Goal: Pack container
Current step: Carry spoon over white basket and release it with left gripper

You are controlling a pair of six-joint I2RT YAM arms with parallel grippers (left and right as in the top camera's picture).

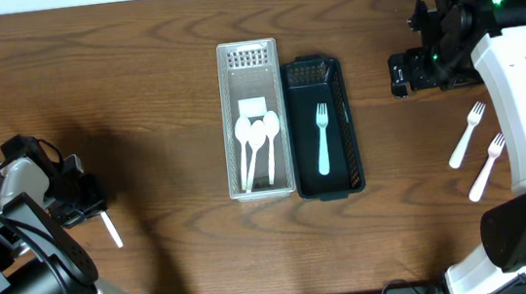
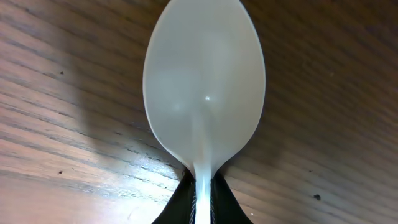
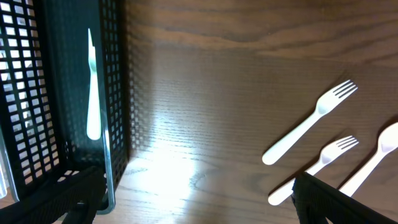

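Left fingers [image 2: 231,208] pinch 1 white spoon [image 2: 205,93]; right fingers [image 3: 339,202] gape wide near the black basket [image 3: 118,93].

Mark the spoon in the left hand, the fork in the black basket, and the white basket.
spoon [image 2: 205,93], left wrist view, middle of the bowl.
fork [image 1: 323,150], overhead view, on the handle.
white basket [image 1: 247,59], overhead view, bare perforated far end.

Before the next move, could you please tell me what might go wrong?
The left gripper pinches the spoon at its neck; it may swivel or slip in transit. The white basket and black basket sit side by side, so a loose release could land it by the fork.
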